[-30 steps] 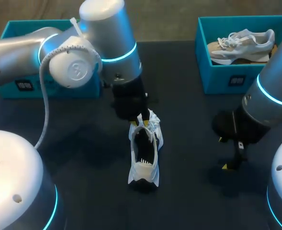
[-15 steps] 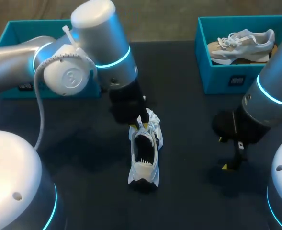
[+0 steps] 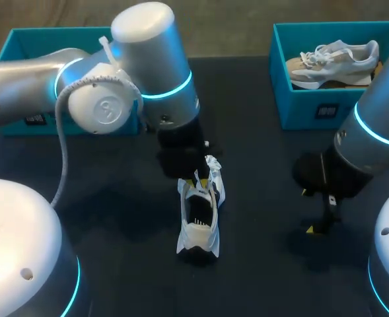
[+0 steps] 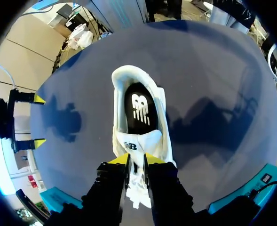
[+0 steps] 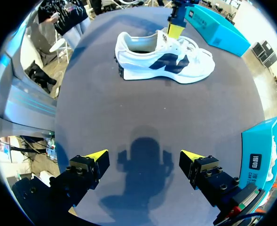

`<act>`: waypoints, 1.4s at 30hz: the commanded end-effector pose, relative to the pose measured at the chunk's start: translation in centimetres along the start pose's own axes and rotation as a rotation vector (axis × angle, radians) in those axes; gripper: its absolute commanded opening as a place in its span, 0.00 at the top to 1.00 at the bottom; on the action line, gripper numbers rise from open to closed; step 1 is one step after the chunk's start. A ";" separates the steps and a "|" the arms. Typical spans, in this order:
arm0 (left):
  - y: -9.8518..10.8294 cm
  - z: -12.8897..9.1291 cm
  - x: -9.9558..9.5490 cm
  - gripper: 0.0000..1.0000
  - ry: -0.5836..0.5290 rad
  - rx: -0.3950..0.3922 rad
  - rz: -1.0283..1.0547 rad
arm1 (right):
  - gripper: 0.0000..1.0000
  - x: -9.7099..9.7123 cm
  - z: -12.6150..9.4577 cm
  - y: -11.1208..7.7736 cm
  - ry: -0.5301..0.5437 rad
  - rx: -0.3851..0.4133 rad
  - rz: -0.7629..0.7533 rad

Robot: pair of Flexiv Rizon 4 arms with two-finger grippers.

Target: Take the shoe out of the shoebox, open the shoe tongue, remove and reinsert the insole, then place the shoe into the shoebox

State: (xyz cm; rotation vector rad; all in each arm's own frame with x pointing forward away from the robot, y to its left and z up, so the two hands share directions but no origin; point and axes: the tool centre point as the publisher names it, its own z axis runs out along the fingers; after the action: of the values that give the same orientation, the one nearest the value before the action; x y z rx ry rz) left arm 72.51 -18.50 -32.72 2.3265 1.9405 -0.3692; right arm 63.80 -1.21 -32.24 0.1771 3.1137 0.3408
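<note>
A white shoe (image 3: 198,214) with a dark side logo stands upright mid-table, heel toward me, its black insole (image 4: 138,109) showing inside. My left gripper (image 3: 200,178) hangs over the lace area, its yellow-tipped fingers (image 4: 121,160) pressed from both sides on the white tongue (image 4: 137,147), so it is shut on it. The right wrist view shows that gripper (image 5: 176,27) at the shoe (image 5: 164,59) from the far side. My right gripper (image 3: 318,212) hovers low over the table to the shoe's right, wide open (image 5: 144,157) and empty.
A teal shoebox (image 3: 306,105) at the back right holds a second, grey-white shoe (image 3: 333,63). Another teal shoebox (image 3: 22,41) stands at the back left, mostly hidden behind my left arm. Bare dark tabletop lies between the shoe and my right gripper.
My left gripper has slid slightly along the laces toward the shoe's opening and its fingers have narrowed onto the tongue. The shoe and my right arm have stayed in place.
</note>
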 end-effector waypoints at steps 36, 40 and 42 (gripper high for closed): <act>-3.5 -7.2 0.7 0.00 0.037 -0.013 -0.190 | 0.00 0.2 0.0 -0.1 -0.003 -0.001 0.000; -5.1 -7.2 0.9 0.00 0.013 0.012 -0.358 | 0.00 0.2 0.0 -0.1 -0.003 -0.001 0.000; -5.6 -7.6 1.1 0.00 0.010 0.009 -0.477 | 0.00 0.2 0.0 -0.1 -0.003 -0.001 0.000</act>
State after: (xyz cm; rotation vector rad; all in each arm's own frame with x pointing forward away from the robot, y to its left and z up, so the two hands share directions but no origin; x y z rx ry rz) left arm 68.98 -15.56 -25.55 2.0083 2.3627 -0.4012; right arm 63.80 -1.21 -32.24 0.1772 3.1137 0.3408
